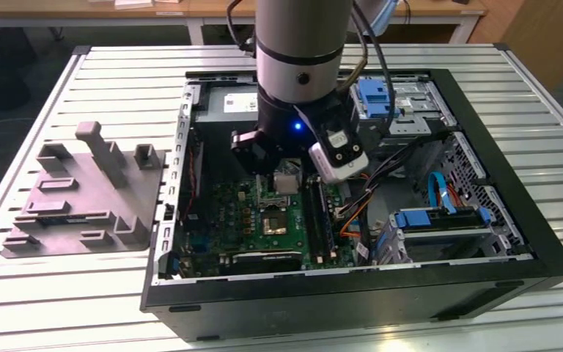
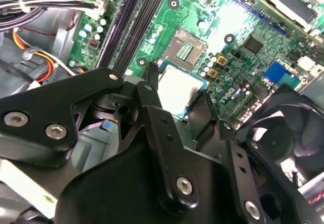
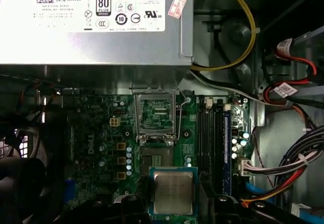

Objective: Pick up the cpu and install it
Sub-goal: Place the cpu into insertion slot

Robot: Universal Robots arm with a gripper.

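In the exterior view, right of the grey fixture block (image 1: 81, 194), the arm (image 1: 301, 51) is reaching straight down into the open computer case (image 1: 545, 242), its gripper (image 3: 173, 203) clamping the cpu (image 3: 173, 191) over the motherboard (image 3: 101, 133), beside the open socket (image 3: 154, 158).

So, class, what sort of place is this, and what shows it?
Probably a robotics lab or workshop: a robot arm holds a chip in its gripper over an open computer case on a slatted metal table.

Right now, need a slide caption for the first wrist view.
Jaws clamp the cpu over the motherboard, socket frame hinged open just beyond.
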